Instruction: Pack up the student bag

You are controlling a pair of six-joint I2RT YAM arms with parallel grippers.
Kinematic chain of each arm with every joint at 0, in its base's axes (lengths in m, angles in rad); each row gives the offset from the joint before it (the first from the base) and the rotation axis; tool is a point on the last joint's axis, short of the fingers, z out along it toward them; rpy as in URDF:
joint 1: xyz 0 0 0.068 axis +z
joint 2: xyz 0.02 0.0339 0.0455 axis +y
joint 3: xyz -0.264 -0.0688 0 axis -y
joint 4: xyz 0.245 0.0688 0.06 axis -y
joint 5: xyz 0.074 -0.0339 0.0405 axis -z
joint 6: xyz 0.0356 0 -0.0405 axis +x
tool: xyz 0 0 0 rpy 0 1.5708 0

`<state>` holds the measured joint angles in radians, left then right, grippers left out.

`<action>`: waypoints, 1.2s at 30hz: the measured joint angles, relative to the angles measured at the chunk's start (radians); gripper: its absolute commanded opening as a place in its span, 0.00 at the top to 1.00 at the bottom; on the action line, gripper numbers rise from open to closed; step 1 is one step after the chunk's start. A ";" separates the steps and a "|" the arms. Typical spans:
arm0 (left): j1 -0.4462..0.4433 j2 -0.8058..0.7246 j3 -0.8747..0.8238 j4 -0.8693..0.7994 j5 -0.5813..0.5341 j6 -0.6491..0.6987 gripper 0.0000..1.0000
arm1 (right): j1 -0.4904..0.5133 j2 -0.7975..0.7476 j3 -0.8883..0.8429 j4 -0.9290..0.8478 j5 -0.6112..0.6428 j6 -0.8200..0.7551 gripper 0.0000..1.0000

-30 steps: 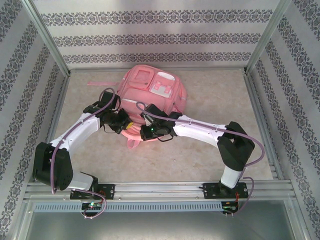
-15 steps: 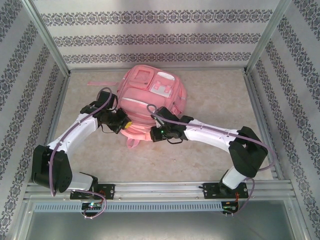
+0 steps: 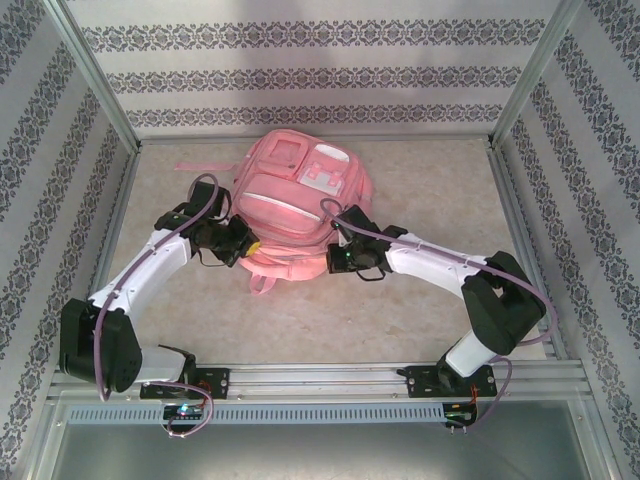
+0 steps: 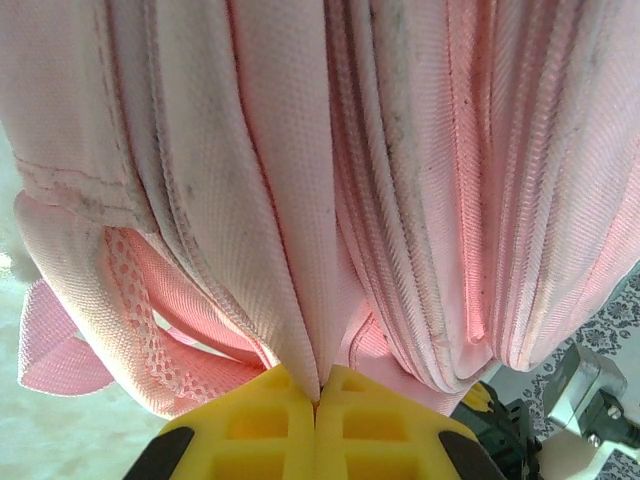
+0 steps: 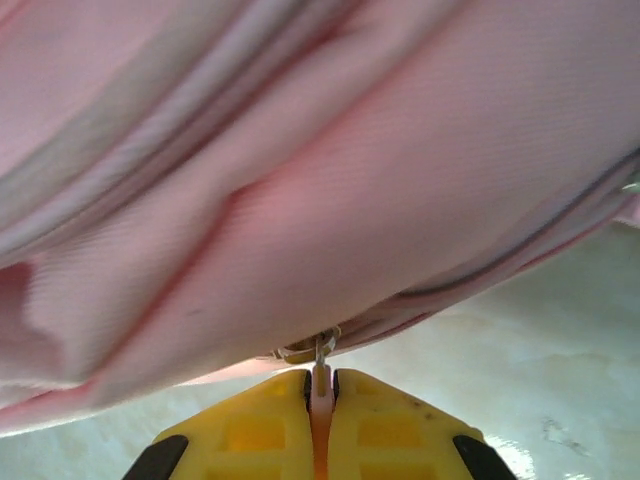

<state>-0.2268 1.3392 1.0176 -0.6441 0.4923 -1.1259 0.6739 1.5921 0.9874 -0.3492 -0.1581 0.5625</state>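
Note:
The student bag (image 3: 300,195), a large pink backpack with white pocket panels, lies in the middle of the table toward the back. At its near left corner my left gripper (image 3: 250,243) is shut, and a fold of the pink fabric (image 4: 290,250) is pinched between its yellow pads (image 4: 260,425). My right gripper (image 3: 335,258) is at the bag's near right edge. It is shut on a pink zipper pull (image 5: 320,385), whose metal slider (image 5: 315,350) sits just above the fingertips. The bag's side is in front of the right gripper.
A loose pink strap (image 3: 262,282) trails from the bag's near edge onto the beige tabletop (image 3: 400,320). Another thin strap (image 3: 195,166) lies at the back left. Patterned walls enclose the table on three sides, with a metal rail (image 3: 320,378) along the front.
My right gripper has travelled to the right along the bag's near edge, keeping hold of the zipper pull. The left gripper has stayed on the fabric, barely moving.

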 measured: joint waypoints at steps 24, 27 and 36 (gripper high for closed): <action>-0.095 0.089 0.088 -0.048 0.001 0.114 1.00 | -0.165 0.004 0.008 -0.098 0.115 0.006 0.50; -0.173 0.150 0.135 -0.053 0.003 0.140 1.00 | -0.166 -0.135 -0.018 -0.163 0.206 0.018 0.46; -0.397 0.346 0.322 -0.092 -0.001 0.254 1.00 | -0.200 -0.447 -0.065 -0.295 0.428 0.037 0.46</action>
<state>-0.6243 1.6848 1.3396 -0.7364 0.4915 -0.8719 0.4736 1.1454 0.9226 -0.6445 0.2695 0.5995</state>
